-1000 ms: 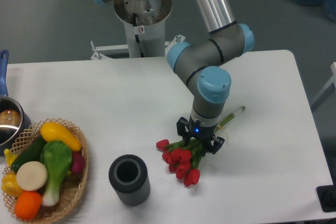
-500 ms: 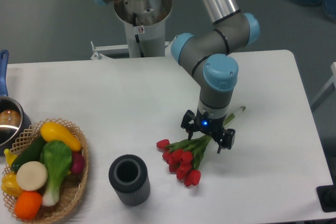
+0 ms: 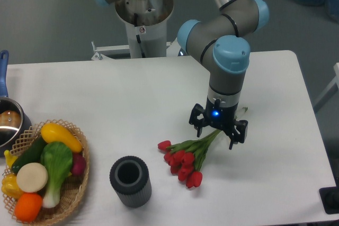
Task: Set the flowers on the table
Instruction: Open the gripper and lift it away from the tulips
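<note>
The flowers, a bunch of red tulips with green leaves and stems, lie flat on the white table, right of centre near the front. The red heads point front-left and the stems run back-right under my gripper. My gripper hangs over the stem end with its two fingers spread apart, one on each side of the stems. It holds nothing.
A dark ribbed cylindrical vase stands upright left of the tulip heads. A wicker basket of vegetables sits at the front left corner. A metal pot with a blue handle is at the left edge.
The gripper has opened, let go of the flowers and moved up and to the right along the stems. The flowers stay lying on the table.
</note>
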Controlling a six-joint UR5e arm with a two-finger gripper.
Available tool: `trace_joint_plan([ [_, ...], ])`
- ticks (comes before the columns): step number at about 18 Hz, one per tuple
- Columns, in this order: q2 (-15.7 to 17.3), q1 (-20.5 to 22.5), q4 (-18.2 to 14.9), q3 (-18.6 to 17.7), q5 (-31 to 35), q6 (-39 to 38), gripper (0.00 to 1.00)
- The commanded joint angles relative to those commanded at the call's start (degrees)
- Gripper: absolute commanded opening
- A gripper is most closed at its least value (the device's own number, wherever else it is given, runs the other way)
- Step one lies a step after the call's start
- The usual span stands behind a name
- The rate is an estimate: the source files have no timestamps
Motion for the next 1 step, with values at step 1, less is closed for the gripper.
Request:
trace_joint_plan([
  [1,0.0,0.0,0.1,0.1,0.0,0.1,1.00],
])
